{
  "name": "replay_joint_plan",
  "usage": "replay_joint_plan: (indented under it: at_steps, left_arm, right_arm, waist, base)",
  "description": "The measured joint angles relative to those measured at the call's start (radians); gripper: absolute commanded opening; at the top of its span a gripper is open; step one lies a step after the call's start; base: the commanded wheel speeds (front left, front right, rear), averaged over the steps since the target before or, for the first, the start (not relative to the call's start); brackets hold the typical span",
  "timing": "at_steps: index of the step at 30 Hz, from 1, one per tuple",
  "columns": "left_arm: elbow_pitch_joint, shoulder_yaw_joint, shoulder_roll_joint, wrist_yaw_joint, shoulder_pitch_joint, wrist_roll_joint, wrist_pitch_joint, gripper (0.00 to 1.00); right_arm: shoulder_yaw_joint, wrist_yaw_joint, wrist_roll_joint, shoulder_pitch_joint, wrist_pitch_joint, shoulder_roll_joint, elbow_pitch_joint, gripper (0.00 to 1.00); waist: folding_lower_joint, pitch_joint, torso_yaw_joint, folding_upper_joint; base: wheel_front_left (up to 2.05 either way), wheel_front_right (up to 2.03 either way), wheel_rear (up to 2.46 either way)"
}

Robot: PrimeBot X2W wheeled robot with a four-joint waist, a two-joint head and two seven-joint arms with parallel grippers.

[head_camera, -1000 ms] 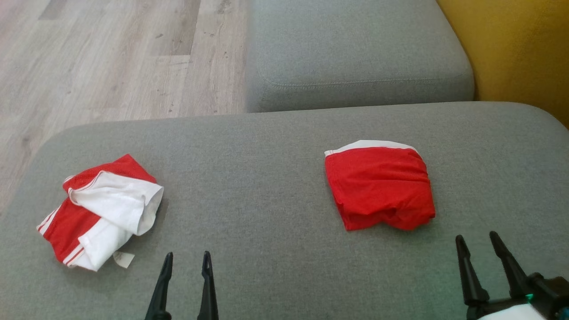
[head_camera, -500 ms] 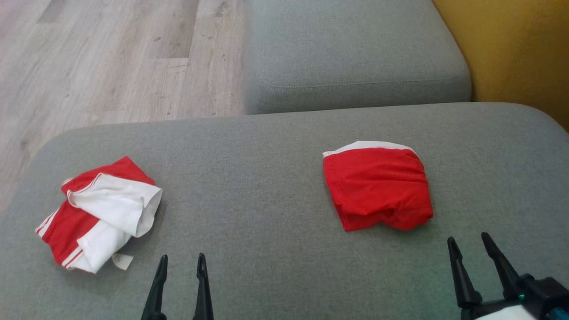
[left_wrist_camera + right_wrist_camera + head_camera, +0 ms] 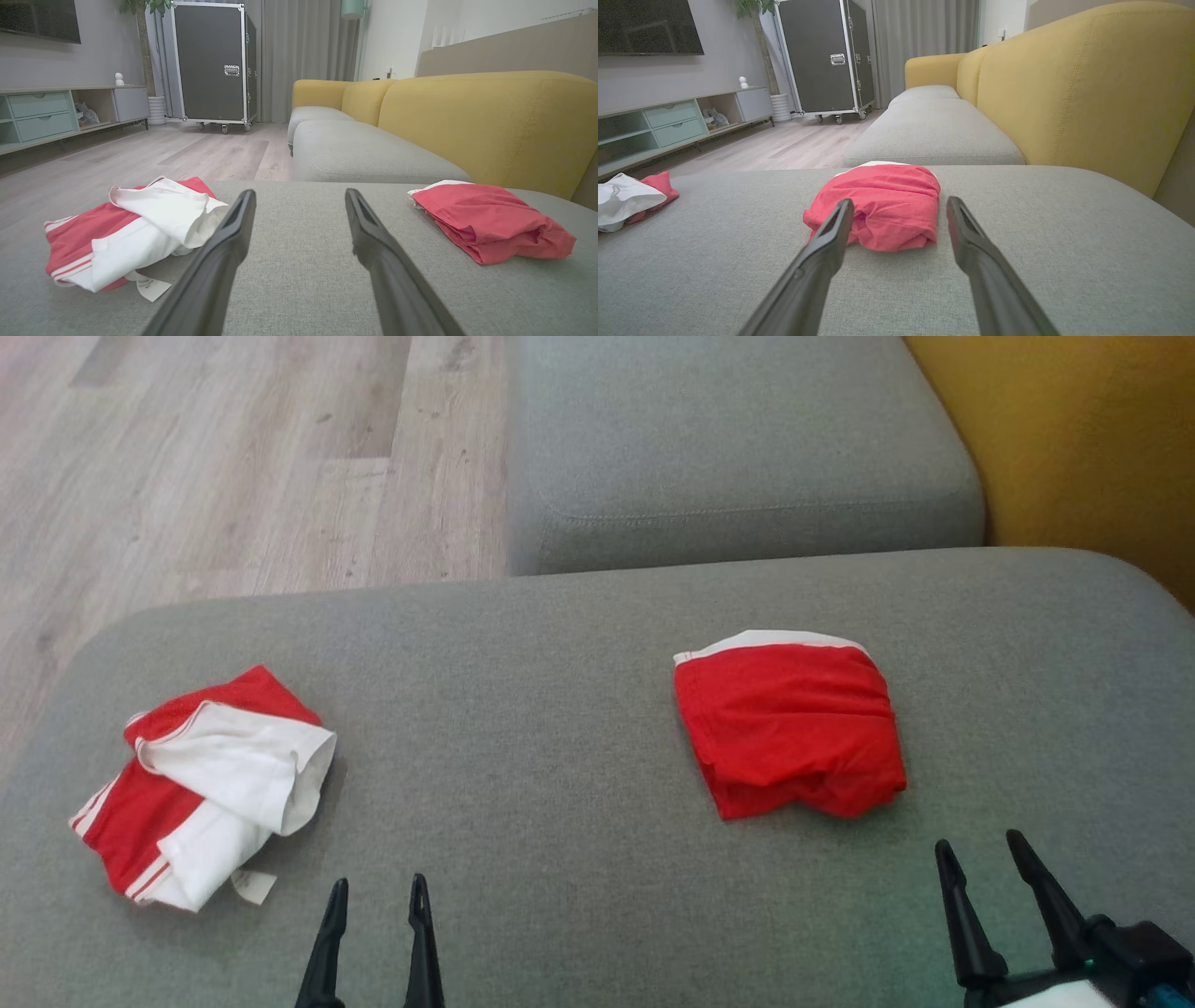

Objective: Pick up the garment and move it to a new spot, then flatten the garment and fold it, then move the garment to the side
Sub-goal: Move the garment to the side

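Head view: left end effector (image 3: 378, 887), fingers apart, empty; right end effector (image 3: 978, 845), same. Crumpled red-and-white garment (image 3: 205, 784) on grey sofa seat (image 3: 560, 709), ahead-left of left end effector, untouched. Step, judged: pick-up not begun; next calls for right end effector reaching ahead to the folded red garment.
Left wrist view: red-and-white garment (image 3: 131, 228) left of the fingertips, apart.
Right wrist view: folded red garment (image 3: 882, 205) just ahead of right end effector (image 3: 900, 203).

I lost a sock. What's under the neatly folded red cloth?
Grey fabric cushion surrounds the folded red garment, with a white band at its far edge. Anything beneath is covered.
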Motion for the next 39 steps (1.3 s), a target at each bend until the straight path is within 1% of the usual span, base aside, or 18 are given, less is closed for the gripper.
replay_joint_plan:
  at_steps: [3,8,13,21,25,30,31,32,33,36,39]
  left_arm:
    - [0.000,-0.002,0.000,0.000,-0.001,-0.005,0.000,1.00]
    - [0.001,-0.018,0.000,0.000,-0.005,-0.016,0.000,1.00]
    - [0.002,-0.046,0.000,0.000,-0.027,-0.022,0.000,1.00]
    - [-0.018,-0.108,-0.002,0.010,-0.141,-0.026,0.000,1.00]
    - [-0.019,-0.128,-0.003,0.019,-0.182,-0.027,0.000,1.00]
    - [-0.016,-0.143,-0.004,0.030,-0.209,-0.027,0.000,1.00]
    - [-0.015,-0.146,-0.004,0.033,-0.212,-0.027,0.000,1.00]
    - [-0.015,-0.150,-0.004,0.036,-0.214,-0.027,0.000,1.00]
    - [-0.015,-0.153,-0.004,0.037,-0.214,-0.027,0.000,1.00]
    - [-0.015,-0.155,-0.004,0.046,-0.215,-0.036,0.000,1.00]
    - [-0.016,-0.153,-0.004,0.050,-0.218,-0.036,0.000,1.00]
  right_arm:
    - [-0.005,0.000,0.003,-0.001,0.000,0.000,0.013,1.00]
    - [-0.005,0.000,0.064,-0.021,0.000,-0.004,0.104,1.00]
    - [-0.007,0.000,0.142,-0.158,0.005,-0.045,0.221,1.00]
    - [-0.015,0.000,0.247,-0.428,0.124,-0.150,0.365,1.00]
    - [0.031,0.000,0.311,-0.535,0.189,-0.177,0.450,1.00]
    - [0.127,0.000,0.396,-0.607,0.281,-0.178,0.535,1.00]
    - [0.146,0.000,0.416,-0.611,0.295,-0.177,0.545,0.70]
    - [0.166,0.000,0.444,-0.613,0.303,-0.175,0.550,0.17]
    - [0.180,0.000,0.468,-0.615,0.303,-0.173,0.552,0.00]
    - [0.212,0.000,0.496,-0.625,0.272,-0.184,0.555,0.00]
    - [0.241,0.000,0.513,-0.645,0.246,-0.226,0.554,0.00]
  waist:
    - [0.0000,0.012,0.005,0.0000]
    - [0.0000,0.046,0.017,0.0000]
    - [0.0002,0.095,0.031,0.0000]
    - [0.0005,0.207,0.066,-0.0001]
    - [0.0004,0.259,0.088,-0.0001]
    - [0.0003,0.301,0.116,-0.0001]
    - [0.0003,0.306,0.119,-0.0001]
    - [0.0002,0.310,0.122,-0.0001]
    - [0.0002,0.313,0.123,-0.0001]
    - [0.0001,0.320,0.116,0.0000]
    - [0.0001,0.327,0.092,0.0000]
  base:
    - [0.00,0.00,0.00]
    - [0.00,0.00,0.00]
    - [0.00,0.00,0.00]
    - [0.00,0.00,0.00]
    - [0.00,0.00,0.00]
    - [0.00,0.00,0.00]
    - [0.00,0.00,0.00]
    - [0.00,0.00,0.00]
    - [0.00,0.00,0.00]
    - [0.00,0.00,0.00]
    - [0.00,0.00,0.00]
